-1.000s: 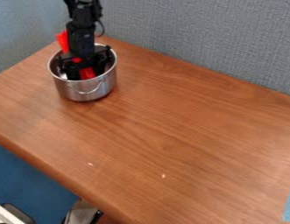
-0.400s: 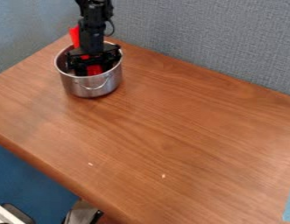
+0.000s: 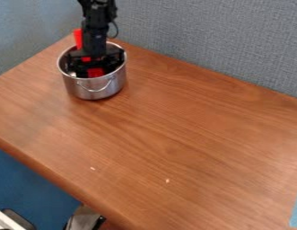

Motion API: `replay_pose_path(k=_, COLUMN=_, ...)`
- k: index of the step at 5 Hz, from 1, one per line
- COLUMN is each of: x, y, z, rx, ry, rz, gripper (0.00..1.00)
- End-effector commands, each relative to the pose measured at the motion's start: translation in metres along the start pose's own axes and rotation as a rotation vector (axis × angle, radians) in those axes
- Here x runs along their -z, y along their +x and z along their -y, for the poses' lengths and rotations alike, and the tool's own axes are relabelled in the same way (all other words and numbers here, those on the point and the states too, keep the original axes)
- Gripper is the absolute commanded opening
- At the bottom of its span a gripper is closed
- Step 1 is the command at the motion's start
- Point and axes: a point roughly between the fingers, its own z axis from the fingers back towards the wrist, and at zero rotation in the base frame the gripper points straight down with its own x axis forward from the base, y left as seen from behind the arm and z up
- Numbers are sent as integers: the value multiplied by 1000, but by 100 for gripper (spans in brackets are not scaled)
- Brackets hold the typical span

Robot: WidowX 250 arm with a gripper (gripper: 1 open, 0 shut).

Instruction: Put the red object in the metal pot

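Observation:
The metal pot (image 3: 93, 83) stands at the table's far left corner, small, round and shiny. My gripper (image 3: 91, 61) comes straight down from above, and its black fingers reach inside the rim. The red object (image 3: 76, 37) is clamped in the fingers. One end of it sticks up at the left of the gripper, and more red shows low inside the pot around the fingertips. The pot wall hides the fingertips and the bottom of the pot.
The brown wooden table (image 3: 175, 135) stretches to the right and toward the front of the pot. A grey-blue wall rises close behind the pot. The table's front edge runs diagonally at the lower left, with blue floor below it.
The gripper, the red object and the pot have all shifted slightly right and back since a second ago. The red object has sunk slightly and the pot has moved a touch right in the last half second.

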Motion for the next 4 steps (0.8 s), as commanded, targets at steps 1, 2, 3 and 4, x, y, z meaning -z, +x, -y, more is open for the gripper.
replay_pose_path(k=1, x=-46, y=-12, z=3, rx=-76, ry=-61, rz=57, gripper=0)
replay_pose_path(k=2, x=-39, y=-21, z=8, rx=-68, ry=-38, rz=67, gripper=0)
replay_pose_path(k=3, x=-33, y=-29, z=12, rx=-60, ry=-16, rz=77, gripper=0)
replay_pose_path(k=4, x=-22, y=-12, z=21, rx=-53, ry=-3, rz=88, gripper=0)
